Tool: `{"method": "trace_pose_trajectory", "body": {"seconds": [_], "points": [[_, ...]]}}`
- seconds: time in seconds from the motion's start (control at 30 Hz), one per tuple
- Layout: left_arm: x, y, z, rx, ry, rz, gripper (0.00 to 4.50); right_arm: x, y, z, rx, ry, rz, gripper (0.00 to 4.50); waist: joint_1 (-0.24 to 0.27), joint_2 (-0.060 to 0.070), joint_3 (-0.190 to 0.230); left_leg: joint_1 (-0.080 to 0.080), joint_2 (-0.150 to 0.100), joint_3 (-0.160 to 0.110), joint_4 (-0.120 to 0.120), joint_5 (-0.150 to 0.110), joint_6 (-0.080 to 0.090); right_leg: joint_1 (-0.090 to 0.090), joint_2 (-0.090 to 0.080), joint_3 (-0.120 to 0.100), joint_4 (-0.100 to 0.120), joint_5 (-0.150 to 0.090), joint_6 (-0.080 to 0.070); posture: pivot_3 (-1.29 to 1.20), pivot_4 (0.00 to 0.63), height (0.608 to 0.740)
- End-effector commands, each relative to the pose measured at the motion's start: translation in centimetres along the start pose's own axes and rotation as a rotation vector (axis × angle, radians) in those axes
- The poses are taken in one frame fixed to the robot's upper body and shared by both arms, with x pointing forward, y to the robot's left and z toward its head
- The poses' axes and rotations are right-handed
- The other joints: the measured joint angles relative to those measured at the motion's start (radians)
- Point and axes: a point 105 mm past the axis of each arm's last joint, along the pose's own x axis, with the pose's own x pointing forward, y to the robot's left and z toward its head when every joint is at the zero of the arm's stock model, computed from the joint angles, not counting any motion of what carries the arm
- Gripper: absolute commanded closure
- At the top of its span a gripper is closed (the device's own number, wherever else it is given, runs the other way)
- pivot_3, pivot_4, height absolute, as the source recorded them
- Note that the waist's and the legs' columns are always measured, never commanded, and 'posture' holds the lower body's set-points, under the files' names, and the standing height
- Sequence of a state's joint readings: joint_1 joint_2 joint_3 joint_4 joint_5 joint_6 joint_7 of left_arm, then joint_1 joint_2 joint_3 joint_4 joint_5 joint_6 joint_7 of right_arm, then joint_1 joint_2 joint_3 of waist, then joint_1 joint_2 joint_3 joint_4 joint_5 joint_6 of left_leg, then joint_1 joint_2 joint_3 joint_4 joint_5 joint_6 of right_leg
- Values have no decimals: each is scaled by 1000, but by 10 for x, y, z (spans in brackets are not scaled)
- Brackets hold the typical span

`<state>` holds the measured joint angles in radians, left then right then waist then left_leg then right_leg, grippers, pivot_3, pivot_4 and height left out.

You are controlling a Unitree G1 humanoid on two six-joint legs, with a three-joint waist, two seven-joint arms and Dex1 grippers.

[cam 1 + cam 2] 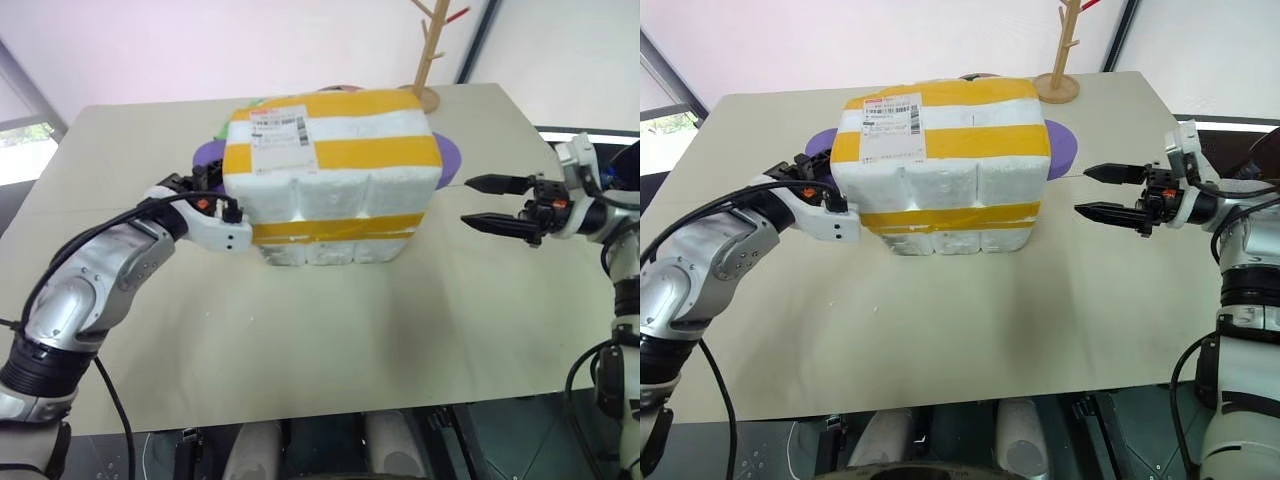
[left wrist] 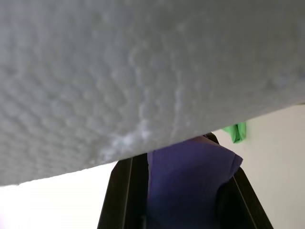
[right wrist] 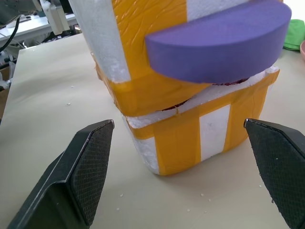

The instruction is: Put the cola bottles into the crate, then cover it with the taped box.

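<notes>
Taped box (image 1: 330, 165) is sitting on top of the crate (image 1: 335, 240) in the middle of the beige table (image 1: 330, 350), shipping label (image 1: 280, 128) facing up. From my head cams the two foam pieces line up pretty well along the front, with the crate's yellow band showing just under the box. In the right wrist view there's a thin gap at the seam on that end, and something dark red peeks through it; I can't tell what.

My left gripper (image 1: 205, 180) is tucked right up against the box's left end, and its wrist cam has white foam right in its face. I can't tell how its fingers stand.

My right gripper (image 1: 478, 203) hangs off to the right side, well apart from the box, fingers spread wide with nothing between them, pointing in at it.

Purple foam discs (image 3: 224, 38) stick out beside both ends of the box. A wooden peg stand (image 1: 428, 60) sits at the far edge of the table behind it.
</notes>
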<state>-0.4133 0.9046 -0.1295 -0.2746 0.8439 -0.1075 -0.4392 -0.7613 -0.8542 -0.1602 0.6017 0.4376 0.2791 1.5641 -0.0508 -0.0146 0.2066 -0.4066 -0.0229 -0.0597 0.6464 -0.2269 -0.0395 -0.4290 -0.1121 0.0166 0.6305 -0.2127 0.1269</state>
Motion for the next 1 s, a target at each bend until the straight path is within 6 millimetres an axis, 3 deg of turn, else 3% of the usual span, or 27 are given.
{"method": "trace_pose_trajectory", "body": {"seconds": [0.03,0.1,0.4,0.5,0.63,0.8,0.87,0.93,1.0], "points": [[-4,1,-10,2,33,-7,1642,1,1,14,-50,-19,4,0,2,0,0,0,0,0,0,0,0,0,0,0,0,0,0,0,150,740],[-5,-1,-12,-28,41,-10,619,2,1,13,-47,-20,5,0,7,0,0,0,0,0,0,0,0,0,0,0,0,0,0,0,150,740],[-23,4,-20,-78,10,10,619,1,-2,7,-37,-21,0,0,5,0,0,0,0,0,1,0,0,0,0,0,0,0,0,0,150,740],[-34,10,-21,-171,-16,42,619,-3,-2,1,-31,-14,-3,0,7,0,0,0,0,0,0,0,0,0,0,0,0,0,0,0,150,740],[-55,18,-42,-481,15,83,619,-9,-4,-9,-33,18,-13,0,7,0,0,0,0,0,1,0,0,0,0,0,-1,0,0,0,150,740],[-75,16,-53,-890,-50,3,619,-15,-6,-13,-35,21,-31,0,7,0,0,0,0,0,1,0,0,1,0,0,0,0,0,0,150,740],[-83,17,-49,-1185,-119,-84,619,-16,-7,-14,-36,20,-35,0,6,0,0,0,0,0,1,0,0,1,0,0,0,0,0,0,150,740],[-88,37,-42,-1442,-253,-146,619,-17,-6,-14,-38,21,-36,0,7,0,0,0,0,0,1,0,0,1,0,0,0,0,0,0,150,740],[-87,71,-40,-1595,-408,-135,619,-18,-6,-14,-40,20,-38,0,12,-1,1,-1,0,-2,2,0,0,1,0,-1,0,0,0,0,150,740]]}}
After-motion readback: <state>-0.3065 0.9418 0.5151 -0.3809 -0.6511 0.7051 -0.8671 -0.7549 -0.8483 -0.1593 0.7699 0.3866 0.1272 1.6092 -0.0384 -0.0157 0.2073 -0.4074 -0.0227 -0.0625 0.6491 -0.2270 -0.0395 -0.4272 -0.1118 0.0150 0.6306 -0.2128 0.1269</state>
